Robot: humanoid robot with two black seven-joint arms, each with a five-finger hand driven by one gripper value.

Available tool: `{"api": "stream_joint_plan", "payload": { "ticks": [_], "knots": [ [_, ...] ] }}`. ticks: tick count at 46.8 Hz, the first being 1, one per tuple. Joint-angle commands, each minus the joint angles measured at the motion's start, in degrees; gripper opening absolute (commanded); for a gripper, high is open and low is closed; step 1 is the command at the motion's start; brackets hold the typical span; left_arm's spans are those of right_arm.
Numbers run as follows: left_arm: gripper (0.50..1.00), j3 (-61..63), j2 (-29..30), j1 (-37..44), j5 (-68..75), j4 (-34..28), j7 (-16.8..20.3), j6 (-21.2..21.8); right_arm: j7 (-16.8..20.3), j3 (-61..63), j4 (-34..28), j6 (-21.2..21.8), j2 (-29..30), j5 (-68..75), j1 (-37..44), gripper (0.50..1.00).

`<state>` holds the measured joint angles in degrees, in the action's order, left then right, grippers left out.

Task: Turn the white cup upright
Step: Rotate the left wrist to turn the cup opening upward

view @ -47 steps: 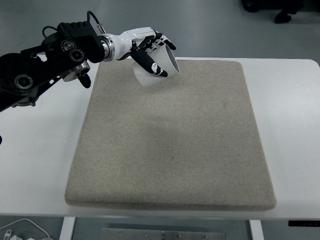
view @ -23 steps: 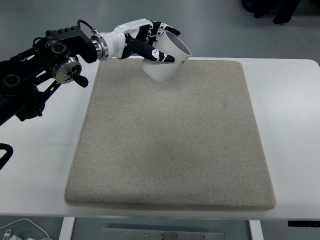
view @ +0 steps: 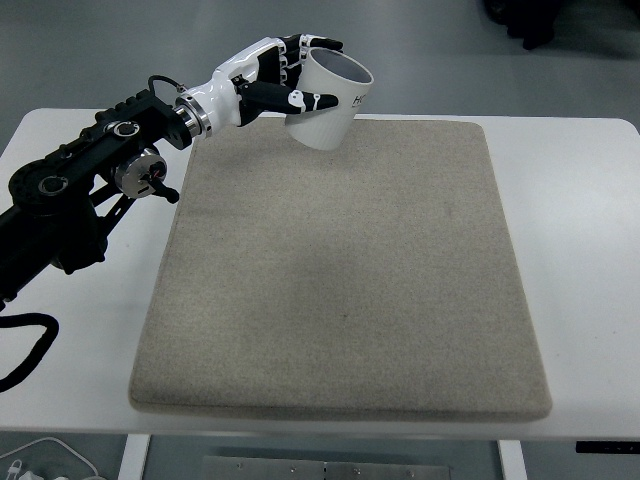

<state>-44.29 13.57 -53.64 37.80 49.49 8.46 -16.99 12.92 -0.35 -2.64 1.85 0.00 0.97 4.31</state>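
And the cup (view: 330,95) is coming round! A second ago its mouth faces off to the right, half a second ago it tips further up, and now the left hand (view: 285,80) has rolled the wrist so the open rim points up and only slightly away, while the arm has swung in from the left edge and lifted.

The hand is clamped on the cup: thumb across the near wall, the other fingers curled over the far side by the rim. The cup hangs in the air above the mat's (view: 340,270) far edge, not resting on anything as far as I can tell.

So the turn looks nearly done; what's left is to level it off, set it down on its base and let go.

The cup is white, tapered, with dark lettering I can't read. The mat is a coarse, beige, felt-like square with rounded corners, lying flat on a glossy white tabletop (view: 570,200).
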Motion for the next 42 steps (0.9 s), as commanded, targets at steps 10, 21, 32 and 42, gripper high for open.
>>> {"api": "stream_joint_plan", "payload": {
  "ticks": [10, 21, 32, 42],
  "knots": [
    [0.5, 0.2, -4.8, 1.9, 0.1, -6.8, 10.3, -1.5, 0.0, 0.0, 0.0, 0.1, 0.0, 0.0, 0.0, 0.93],
    [0.5, 0.8, -7.2, 4.0, 1.0, -11.0, 19.7, -1.5, 0.0, 0.0, 0.0, 0.1, 0.0, 0.0, 0.0, 0.93],
    [0.5, 1.7, -7.9, 4.2, 1.5, -14.9, 26.5, -1.4, 0.0, 0.0, 0.0, 0.1, 0.0, 0.0, 0.0, 0.93],
    [0.5, 5.4, -8.0, 4.8, 5.2, -16.3, 26.5, 0.5, 0.0, 0.0, 0.0, 0.1, 0.0, 0.1, 0.0, 0.93]
  ]
}}
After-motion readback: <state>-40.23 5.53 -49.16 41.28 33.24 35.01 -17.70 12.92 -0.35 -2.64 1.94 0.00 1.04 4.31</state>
